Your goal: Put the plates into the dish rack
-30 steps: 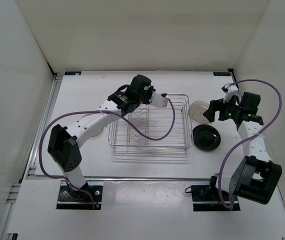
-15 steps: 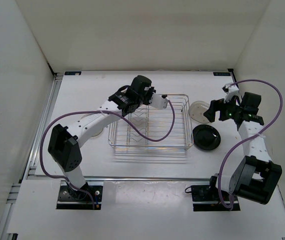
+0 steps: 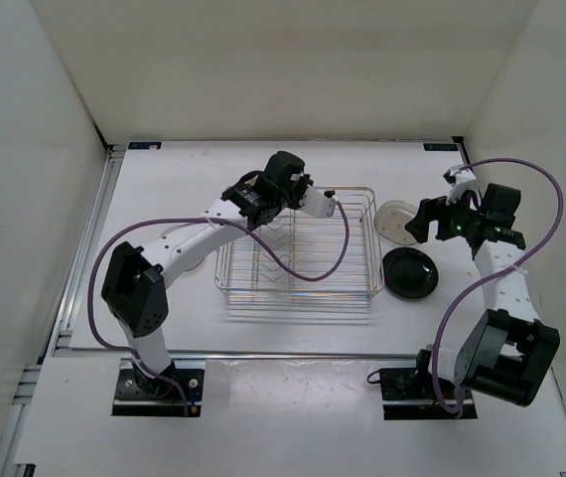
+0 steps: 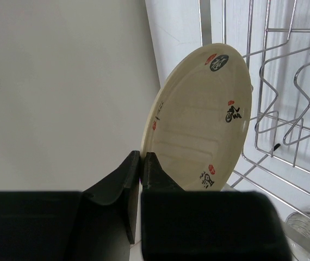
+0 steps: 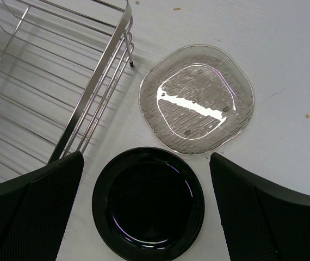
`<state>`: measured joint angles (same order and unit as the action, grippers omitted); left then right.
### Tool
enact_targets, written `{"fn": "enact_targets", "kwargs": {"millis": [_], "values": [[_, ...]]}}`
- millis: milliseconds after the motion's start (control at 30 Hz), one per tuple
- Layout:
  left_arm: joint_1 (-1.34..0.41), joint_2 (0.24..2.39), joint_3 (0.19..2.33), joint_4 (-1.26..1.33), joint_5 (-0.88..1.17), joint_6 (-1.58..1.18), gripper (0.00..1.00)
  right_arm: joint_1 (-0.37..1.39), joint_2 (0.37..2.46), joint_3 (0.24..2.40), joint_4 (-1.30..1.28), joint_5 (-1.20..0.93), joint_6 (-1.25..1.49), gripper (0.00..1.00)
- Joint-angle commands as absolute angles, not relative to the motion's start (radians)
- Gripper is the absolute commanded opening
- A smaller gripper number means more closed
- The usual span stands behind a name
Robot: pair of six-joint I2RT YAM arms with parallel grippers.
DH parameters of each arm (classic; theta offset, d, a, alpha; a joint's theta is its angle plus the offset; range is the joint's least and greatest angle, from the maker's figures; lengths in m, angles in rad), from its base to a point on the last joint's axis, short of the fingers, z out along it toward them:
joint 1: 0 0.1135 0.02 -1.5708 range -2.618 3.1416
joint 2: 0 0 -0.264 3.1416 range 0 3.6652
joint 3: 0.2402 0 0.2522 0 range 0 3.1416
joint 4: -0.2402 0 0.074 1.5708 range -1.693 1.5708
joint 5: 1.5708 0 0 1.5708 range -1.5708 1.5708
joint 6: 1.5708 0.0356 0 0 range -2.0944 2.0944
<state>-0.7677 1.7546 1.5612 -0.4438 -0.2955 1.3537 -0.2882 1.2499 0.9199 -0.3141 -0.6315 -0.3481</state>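
Status from my end: left fingers (image 4: 154, 176) are pinched on the rim of the tan plate (image 4: 201, 119). It stands on edge, tilted, over the far side of the dish rack (image 3: 298, 260) by the zigzag divider wires. I can't tell whether its lower edge touches a wire. My right fingers (image 5: 41, 212) are spread wide with nothing between them, hovering just off the rack's right side. Below them the glossy black plate (image 5: 148, 202) lies flat on the bench (image 3: 164, 179), just beside the rack's right wall. The clear plate (image 5: 197, 106) lies flat too, beside the rack's far right corner. The two rims are very close; I can't tell if they touch.
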Motion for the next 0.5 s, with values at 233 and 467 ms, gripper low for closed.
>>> {"fn": "enact_targets", "kwargs": {"millis": [233, 467], "values": [[-0.772, 1.766, 1.562, -0.397, -0.272, 1.382, 0.11, -0.311, 1.249, 0.919, -0.301, -0.678, -0.353, 1.0], [-0.772, 1.786, 1.562, -0.397, -0.25, 1.391, 0.11, -0.321, 1.249, 0.919, -0.301, -0.689, -0.353, 1.0]]}}
